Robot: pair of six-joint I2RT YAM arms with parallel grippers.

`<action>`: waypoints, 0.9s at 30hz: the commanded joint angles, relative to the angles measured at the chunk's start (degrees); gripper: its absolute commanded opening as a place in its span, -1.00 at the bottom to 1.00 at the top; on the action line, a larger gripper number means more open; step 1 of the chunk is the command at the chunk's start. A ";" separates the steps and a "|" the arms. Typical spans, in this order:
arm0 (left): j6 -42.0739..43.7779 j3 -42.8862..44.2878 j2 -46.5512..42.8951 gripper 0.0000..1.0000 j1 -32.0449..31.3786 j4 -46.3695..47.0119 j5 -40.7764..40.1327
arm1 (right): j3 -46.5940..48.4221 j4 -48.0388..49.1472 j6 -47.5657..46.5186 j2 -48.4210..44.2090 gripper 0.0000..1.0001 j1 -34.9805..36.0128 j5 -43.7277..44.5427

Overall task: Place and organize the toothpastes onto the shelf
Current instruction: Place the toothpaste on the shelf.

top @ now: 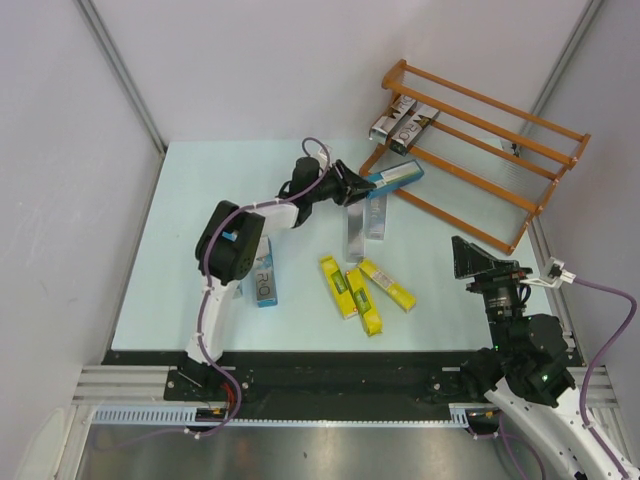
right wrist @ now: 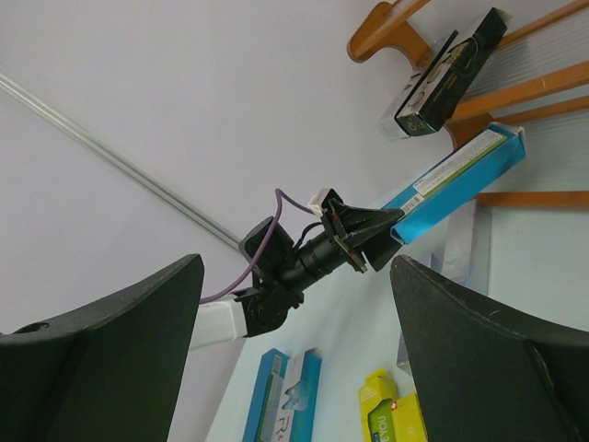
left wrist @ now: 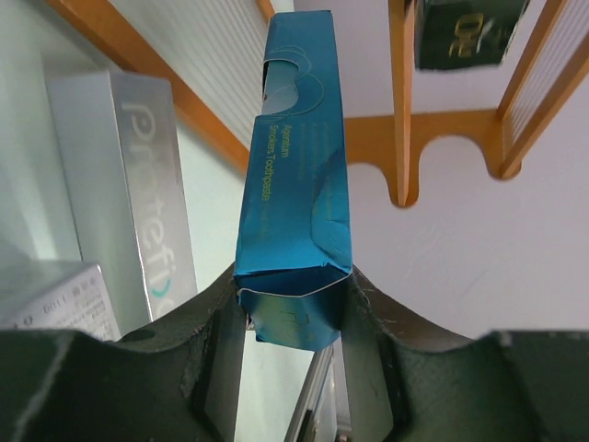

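Observation:
My left gripper [top: 356, 186] is shut on one end of a blue toothpaste carton [top: 396, 177], held above the table and pointing at the orange-brown shelf [top: 480, 150]. The left wrist view shows the carton [left wrist: 294, 184] pinched between my fingers [left wrist: 363, 341], with the shelf's side frame [left wrist: 405, 138] just beyond. Two cartons [top: 400, 124] lie on the shelf's upper left end. Silver cartons [top: 364, 222] lie under the held one. Three yellow cartons [top: 362, 288] lie mid-table. A blue-and-silver carton [top: 262, 272] lies by the left arm. My right gripper [top: 478, 258] is open and empty.
The shelf stands tilted at the table's far right corner against the wall. Grey walls close in the table on the left, back and right. The black front rail [top: 340, 358] runs along the near edge.

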 commanded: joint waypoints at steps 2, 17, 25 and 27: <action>-2.85 8.71 1.03 -0.46 0.53 -0.47 -3.67 | 1.99 0.29 0.14 -0.60 0.75 -0.23 1.42; -8.90 20.67 10.52 -0.35 -0.53 -3.30 -10.26 | 2.08 -0.42 0.58 -0.60 0.75 -0.32 1.33; -11.72 21.45 12.19 -0.31 -1.67 -2.59 -17.47 | 2.08 -0.86 0.05 -0.52 0.76 -0.32 1.33; -11.72 24.25 12.98 -0.30 -2.02 -3.73 -18.61 | 2.08 -1.03 -0.21 -0.69 0.77 -0.23 1.42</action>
